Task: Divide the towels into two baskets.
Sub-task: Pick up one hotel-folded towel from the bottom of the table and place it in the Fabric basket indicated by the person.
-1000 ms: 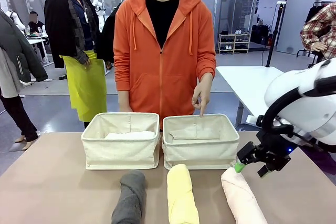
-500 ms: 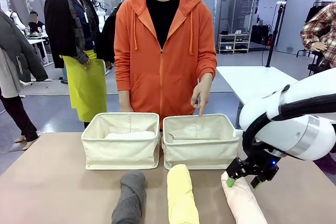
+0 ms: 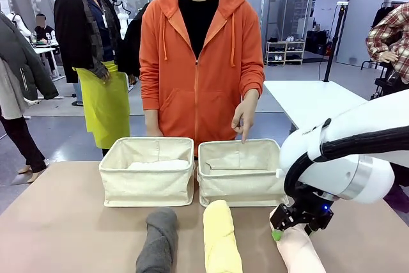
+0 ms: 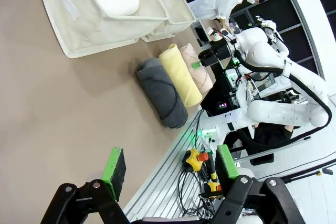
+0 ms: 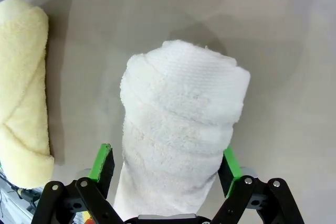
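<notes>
Right gripper [image 5: 165,167] straddles the pink towel [image 5: 178,114], green pads on either side, but I can't tell if they're pinching. Pink, yellow towel [image 3: 220,238] and grey towel [image 3: 158,241] run off the bottom edge, in front of the two baskets [image 3: 243,187]. White towel [image 3: 160,165] lies half-hidden in the left basket [image 3: 147,187]; left gripper [image 4: 170,166] hangs wide and empty over the brown table [image 3: 64,222], with people standing in the hall behind.

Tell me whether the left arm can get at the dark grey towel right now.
Probably yes: the left gripper hangs open above the bare table, and the dark grey towel lies ahead of it with nothing between them.
</notes>
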Motion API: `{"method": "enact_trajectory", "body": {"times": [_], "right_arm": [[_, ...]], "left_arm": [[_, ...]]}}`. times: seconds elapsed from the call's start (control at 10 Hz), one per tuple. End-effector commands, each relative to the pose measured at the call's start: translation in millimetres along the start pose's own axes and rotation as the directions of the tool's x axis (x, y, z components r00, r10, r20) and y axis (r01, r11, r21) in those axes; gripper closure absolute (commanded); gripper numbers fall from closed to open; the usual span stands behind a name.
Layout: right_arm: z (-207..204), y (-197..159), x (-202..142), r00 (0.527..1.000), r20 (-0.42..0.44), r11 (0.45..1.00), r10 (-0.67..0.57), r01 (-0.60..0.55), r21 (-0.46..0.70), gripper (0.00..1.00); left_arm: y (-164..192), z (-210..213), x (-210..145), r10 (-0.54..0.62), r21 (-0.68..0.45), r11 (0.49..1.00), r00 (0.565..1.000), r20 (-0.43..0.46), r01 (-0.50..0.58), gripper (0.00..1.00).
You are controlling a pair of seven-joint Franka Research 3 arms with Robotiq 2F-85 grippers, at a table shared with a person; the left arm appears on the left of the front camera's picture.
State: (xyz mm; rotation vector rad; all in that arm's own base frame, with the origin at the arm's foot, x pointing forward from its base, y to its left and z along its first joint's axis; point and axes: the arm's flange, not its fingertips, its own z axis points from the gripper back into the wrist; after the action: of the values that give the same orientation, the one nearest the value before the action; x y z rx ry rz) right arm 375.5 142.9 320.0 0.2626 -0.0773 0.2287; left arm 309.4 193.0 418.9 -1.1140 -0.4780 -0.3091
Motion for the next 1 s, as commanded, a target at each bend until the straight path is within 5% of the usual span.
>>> {"method": "enact_trajectory", "body": {"times": [0.0, 0.3, 0.4, 0.5, 0.9], "right_arm": [[-12, -5, -56, 1.000, -0.003, 1.000, -0.011, 0.010, -0.024, 0.22], [-11, -4, -55, 1.000, -0.002, 1.000, -0.010, 0.009, -0.021, 0.48], [-10, -4, -55, 1.000, 0.001, 1.000, -0.009, 0.009, -0.018, 0.45], [-5, -2, -55, 1.000, 0.004, 1.000, -0.004, 0.004, -0.010, 0.65], [54, 27, -47, 0.988, 0.002, 0.987, 0.156, -0.155, -0.031, 0.65]], "left_arm": [[-1, 4, 3, -0.006, -0.008, 1.000, 1.000, -0.001, 0.006, 0.13], [-1, 4, 3, -0.006, -0.008, 1.000, 1.000, -0.001, 0.006, 0.13], [-1, 4, 3, -0.006, -0.008, 1.000, 1.000, -0.001, 0.006, 0.13], [-1, 4, 3, -0.006, -0.008, 1.000, 1.000, -0.001, 0.006, 0.13], [-1, 4, 3, -0.006, -0.008, 1.000, 1.000, -0.001, 0.006, 0.13]]}}
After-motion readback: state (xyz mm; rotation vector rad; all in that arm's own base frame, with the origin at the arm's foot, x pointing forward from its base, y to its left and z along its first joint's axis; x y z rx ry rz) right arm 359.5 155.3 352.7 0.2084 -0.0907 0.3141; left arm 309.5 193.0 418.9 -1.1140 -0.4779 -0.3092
